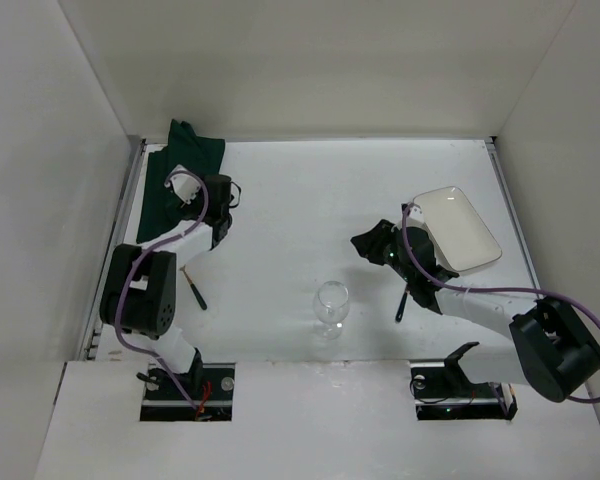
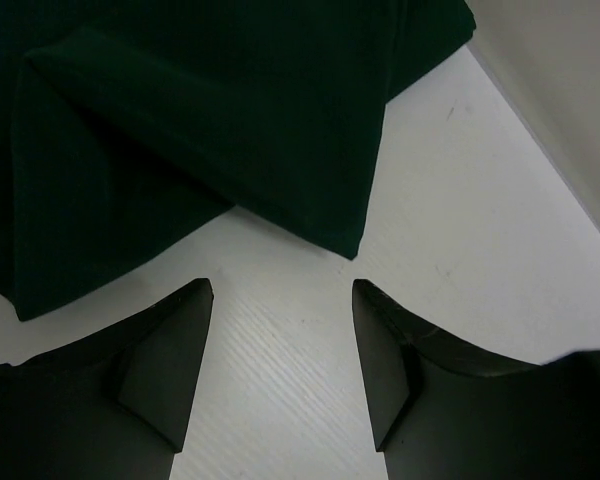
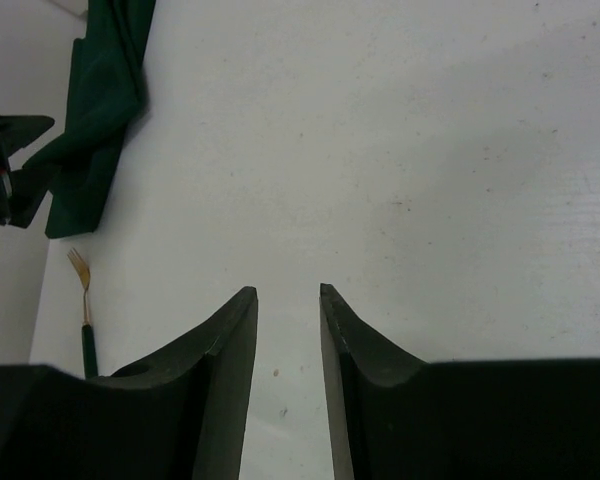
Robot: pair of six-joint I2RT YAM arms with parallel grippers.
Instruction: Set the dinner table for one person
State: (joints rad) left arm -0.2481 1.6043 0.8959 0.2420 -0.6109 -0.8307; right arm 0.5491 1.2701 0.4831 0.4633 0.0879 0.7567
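Observation:
The dinner table point(image 1: 310, 190) is a matte white top with silver side rails. A crumpled dark green cloth placemat point(image 1: 185, 165) lies at its back left corner. My left gripper point(image 1: 223, 192) hovers just beside the placemat's near edge. In the left wrist view the left gripper point(image 2: 282, 290) is open and empty over bare table, with the folded placemat point(image 2: 200, 130) right ahead of the tips. My right gripper point(image 1: 358, 242) is near mid-table, left of a white rectangular plate point(image 1: 458, 228). In the right wrist view the right gripper point(image 3: 287, 292) is slightly open and empty.
A clear wine glass point(image 1: 330, 307) stands upright near the front middle. A fork with a dark handle point(image 1: 193, 287) lies at the front left and also shows in the right wrist view point(image 3: 83, 300). Another dark utensil point(image 1: 404, 303) lies under my right arm. White walls enclose the table.

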